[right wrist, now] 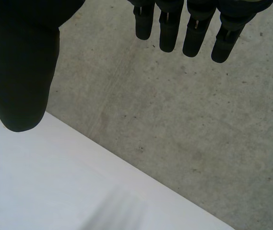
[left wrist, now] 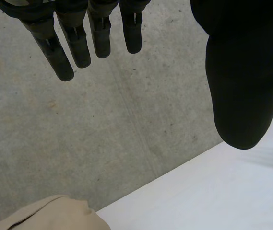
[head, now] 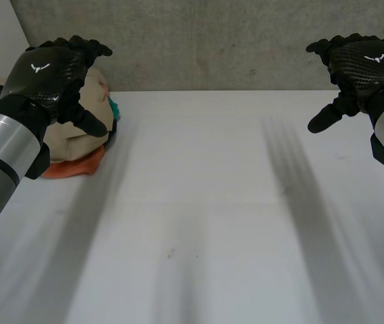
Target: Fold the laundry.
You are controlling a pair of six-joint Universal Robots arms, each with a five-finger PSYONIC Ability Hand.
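Observation:
A pile of laundry (head: 77,138) lies at the table's far left corner: a beige cloth on top, an orange one beneath, a bit of teal at its side. My left hand (head: 50,71) hovers above that pile, open, with fingers straight and nothing in it. In the left wrist view the fingers (left wrist: 78,43) and thumb (left wrist: 242,72) stand apart, and the beige cloth (left wrist: 54,213) lies below them. My right hand (head: 360,64) hangs open over the table's far right side, holding nothing. Its fingers (right wrist: 194,33) and thumb (right wrist: 21,72) are spread.
The white table (head: 198,216) stretches from the pile to the right edge. A grey concrete wall (head: 212,40) stands right behind the table's far edge.

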